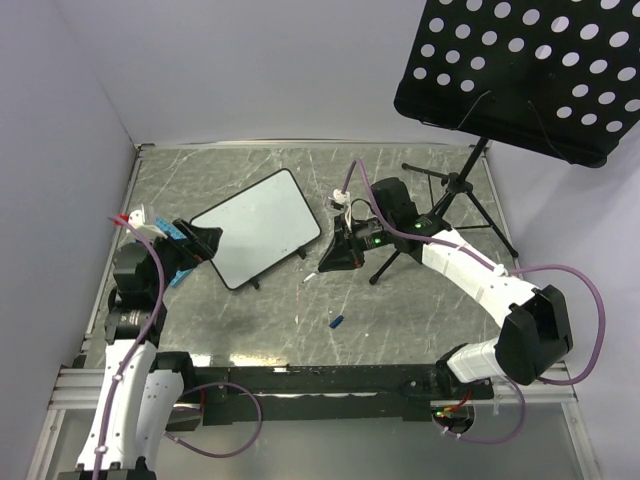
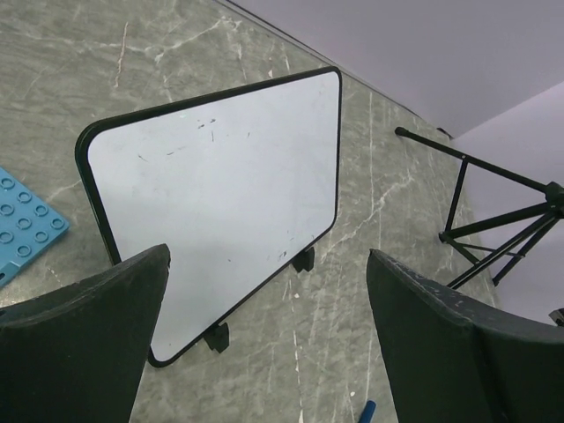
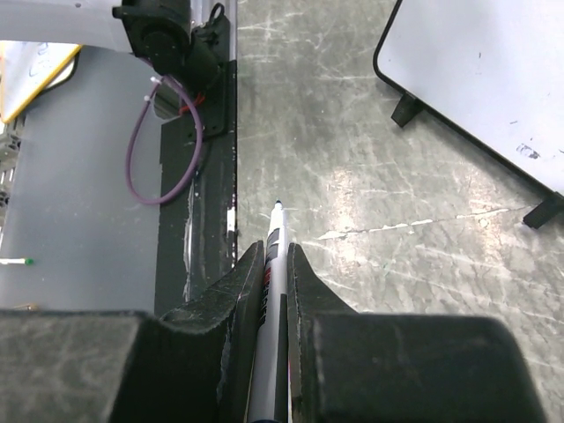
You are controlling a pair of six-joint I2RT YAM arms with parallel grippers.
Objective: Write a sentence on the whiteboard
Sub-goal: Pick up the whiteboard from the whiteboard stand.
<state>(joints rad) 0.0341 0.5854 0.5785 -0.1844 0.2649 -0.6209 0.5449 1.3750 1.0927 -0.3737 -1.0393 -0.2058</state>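
Whiteboard (image 1: 262, 228) resting on small black feet on the grey table (image 1: 400, 320), left of centre, its glossy face showing a few faint specks. Left hand (image 1: 203, 240) just beside the board's near-left end, fingers spread wide and holding nothing. Right hand (image 3: 275, 256) apart from the board on its right, clamped on a marker (image 3: 273, 291) whose tip protrudes past the fingertips; a small blue object (image 1: 338, 322) lies on the table nearby.

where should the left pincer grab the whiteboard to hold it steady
Probably the black frame on the short edge nearest the left pincer, coming in low from the left arm's side. The whiteboard sits on small feet, so that edge looks slightly raised, and the open pincer faces it.
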